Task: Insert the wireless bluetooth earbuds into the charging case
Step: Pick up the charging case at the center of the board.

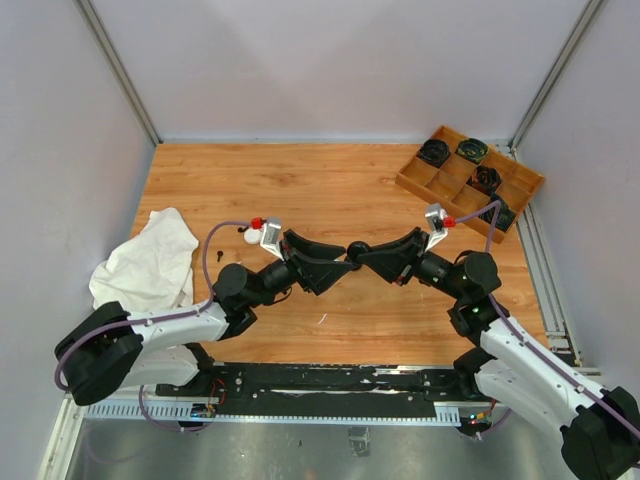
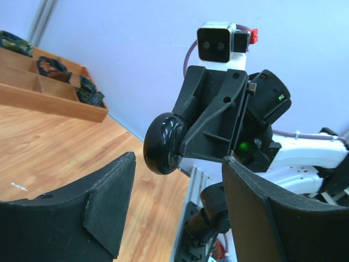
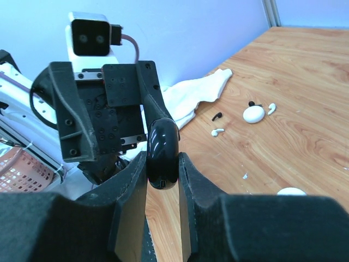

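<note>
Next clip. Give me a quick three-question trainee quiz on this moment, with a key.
1. True or false: the left gripper is shut on the black charging case.
2. What lies loose on the table near the white charging case? A) earbuds B) a spoon C) batteries
3. Name the soft thing by the table's left edge in the top view.
Key: 1 false, the right gripper grips it and the left one is open; 2 A; 3 the white cloth.
</note>
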Controlling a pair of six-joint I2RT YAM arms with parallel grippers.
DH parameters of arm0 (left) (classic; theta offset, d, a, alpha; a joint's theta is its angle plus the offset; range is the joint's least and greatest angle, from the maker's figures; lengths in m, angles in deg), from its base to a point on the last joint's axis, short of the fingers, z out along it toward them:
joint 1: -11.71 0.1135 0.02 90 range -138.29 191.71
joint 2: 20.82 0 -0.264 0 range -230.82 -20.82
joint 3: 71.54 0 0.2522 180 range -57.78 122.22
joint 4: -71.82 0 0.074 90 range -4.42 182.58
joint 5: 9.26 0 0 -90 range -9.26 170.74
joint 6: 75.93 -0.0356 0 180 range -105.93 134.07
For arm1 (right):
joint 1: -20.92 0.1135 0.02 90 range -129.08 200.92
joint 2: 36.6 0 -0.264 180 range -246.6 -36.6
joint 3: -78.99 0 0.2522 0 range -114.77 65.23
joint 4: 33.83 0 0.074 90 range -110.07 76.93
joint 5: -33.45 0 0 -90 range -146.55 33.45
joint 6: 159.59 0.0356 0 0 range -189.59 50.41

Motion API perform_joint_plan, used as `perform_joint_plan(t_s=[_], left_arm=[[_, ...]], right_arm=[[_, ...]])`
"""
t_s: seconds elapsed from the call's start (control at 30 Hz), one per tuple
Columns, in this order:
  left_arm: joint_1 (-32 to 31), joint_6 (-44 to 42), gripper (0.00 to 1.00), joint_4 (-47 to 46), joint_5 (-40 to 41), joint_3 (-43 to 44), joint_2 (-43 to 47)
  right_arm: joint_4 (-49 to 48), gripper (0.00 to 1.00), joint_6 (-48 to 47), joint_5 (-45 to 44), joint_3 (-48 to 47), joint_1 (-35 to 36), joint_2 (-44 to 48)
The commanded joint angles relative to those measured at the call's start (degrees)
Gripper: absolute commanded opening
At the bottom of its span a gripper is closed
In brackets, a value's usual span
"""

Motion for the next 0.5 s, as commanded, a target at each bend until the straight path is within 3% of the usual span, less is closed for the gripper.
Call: perform_joint_plan(t_s=[0.0,0.47], left_arm=[[0.7,6.0,0.66,-10.0,-3.2,-0.7,-2.5],[0.7,5.8,0.34,-14.7,-3.7,0.0,-6.1]], right_arm=[[-7.5,0.18,2.4,2.5,1.1,-0.6,0.9],[-13.8,0.20,5.0,6.3,1.3,-0.3,-2.5]])
